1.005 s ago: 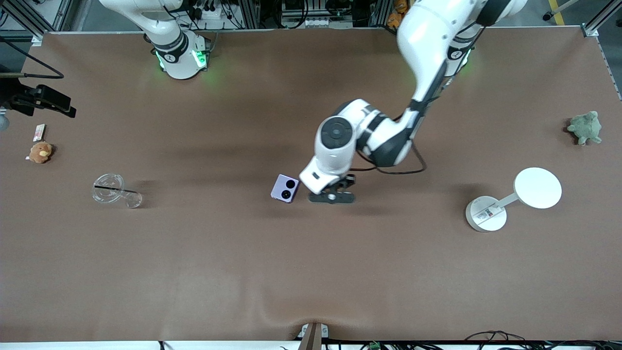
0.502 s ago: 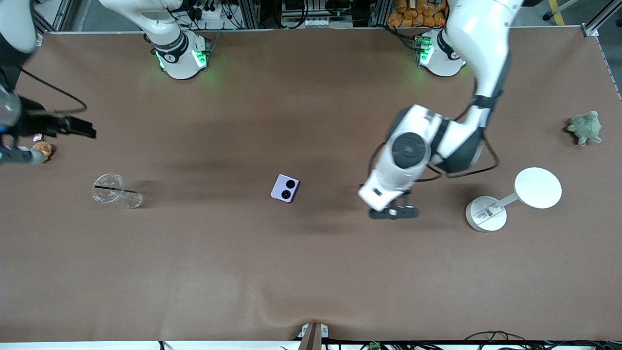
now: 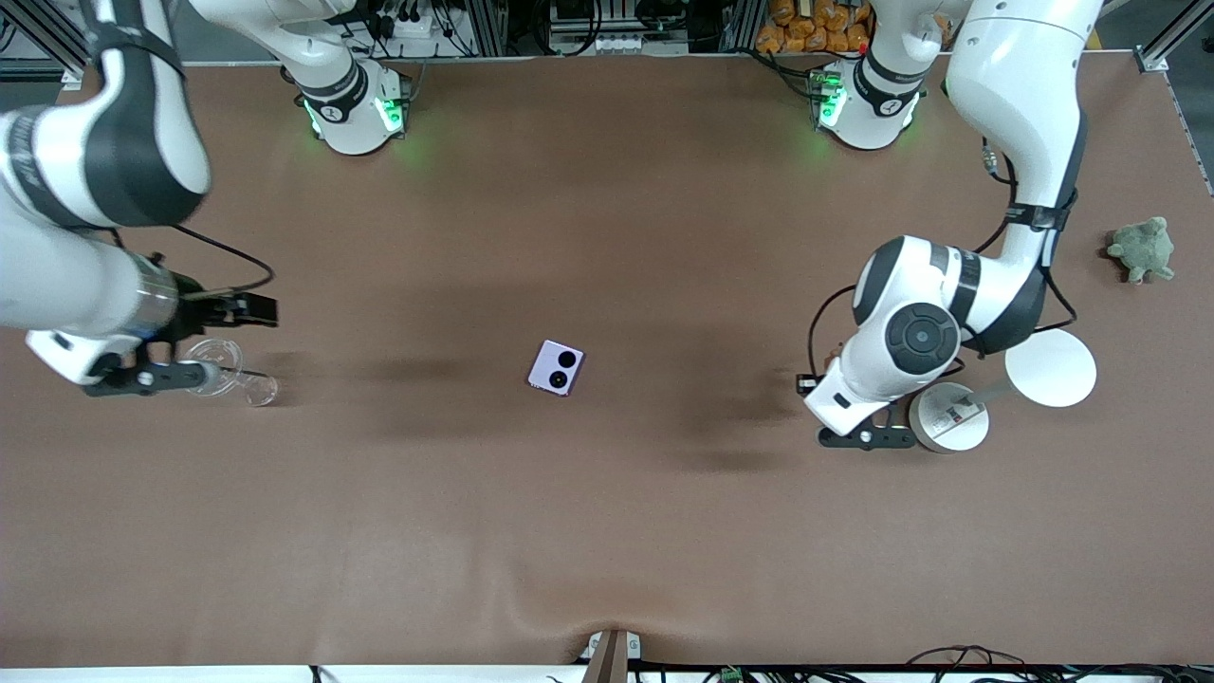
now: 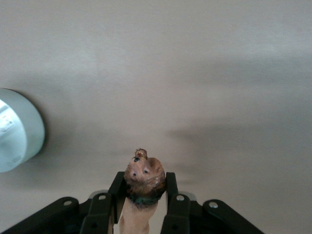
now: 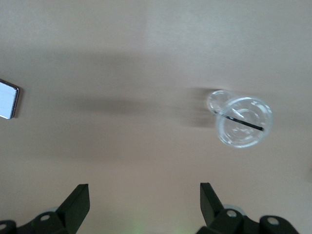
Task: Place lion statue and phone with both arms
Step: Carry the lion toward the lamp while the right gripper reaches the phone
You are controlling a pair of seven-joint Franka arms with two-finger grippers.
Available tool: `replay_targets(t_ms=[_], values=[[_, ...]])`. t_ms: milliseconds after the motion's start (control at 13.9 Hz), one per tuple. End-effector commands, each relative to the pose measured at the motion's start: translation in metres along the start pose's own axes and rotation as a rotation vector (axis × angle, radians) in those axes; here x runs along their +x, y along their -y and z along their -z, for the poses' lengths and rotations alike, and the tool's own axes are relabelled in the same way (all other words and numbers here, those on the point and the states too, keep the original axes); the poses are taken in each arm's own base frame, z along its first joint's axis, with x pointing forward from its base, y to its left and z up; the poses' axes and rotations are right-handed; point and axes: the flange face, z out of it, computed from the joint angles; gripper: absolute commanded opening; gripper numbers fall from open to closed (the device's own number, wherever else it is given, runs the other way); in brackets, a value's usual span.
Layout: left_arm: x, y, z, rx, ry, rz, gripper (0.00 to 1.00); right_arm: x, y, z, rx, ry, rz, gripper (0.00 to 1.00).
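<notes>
Since a second ago the left gripper (image 3: 865,438) has swung away from the phone (image 3: 557,368) toward the left arm's end of the table, and the right arm has come in over the clear cup (image 3: 216,370). The left gripper is clamped on the lion statue (image 4: 144,181), over the table just beside the white stand (image 3: 948,418). The right gripper (image 5: 144,202), spread wide and empty, hangs above the cup, well apart from the phone lying mid-table. To set the lion down well, lower it clear of the stand's base before opening.
</notes>
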Motion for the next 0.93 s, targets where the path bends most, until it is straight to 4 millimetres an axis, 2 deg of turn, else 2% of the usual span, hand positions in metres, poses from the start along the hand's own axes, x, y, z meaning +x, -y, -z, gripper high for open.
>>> replay_targets(t_ms=[0, 144, 215, 287, 359, 431, 574, 789, 861], values=[[-0.006, 0.015, -0.007, 0.011, -0.027, -0.017, 0.0, 0.026, 0.023, -0.021, 0.089, -0.002, -0.005, 1.0], [-0.001, 0.031, -0.012, 0.014, -0.042, -0.005, 0.0, 0.049, 0.047, -0.056, 0.149, 0.013, -0.081, 1.0], [-0.003, 0.031, -0.017, 0.013, -0.047, -0.008, 0.0, 0.061, 0.064, -0.072, 0.146, -0.001, -0.11, 1.0], [-0.002, 0.035, -0.02, 0.016, -0.051, -0.007, 0.0, 0.069, 0.085, -0.079, 0.142, -0.029, -0.131, 1.0], [-0.001, 0.043, -0.023, 0.027, -0.057, -0.004, 0.0, 0.072, 0.11, -0.086, 0.136, -0.049, -0.147, 1.0], [-0.002, 0.05, -0.027, 0.039, -0.058, -0.01, 0.0, 0.078, 0.133, -0.103, 0.13, -0.056, -0.167, 1.0], [-0.002, 0.059, -0.033, 0.04, -0.065, -0.027, 0.0, 0.091, 0.166, -0.137, 0.127, -0.08, -0.19, 1.0], [-0.002, 0.08, -0.044, 0.031, -0.072, -0.035, 0.0, 0.096, 0.218, -0.181, 0.163, -0.075, -0.238, 1.0], [-0.003, 0.081, -0.049, 0.028, -0.074, -0.04, 0.0, 0.098, 0.236, -0.202, 0.19, -0.063, -0.283, 1.0]])
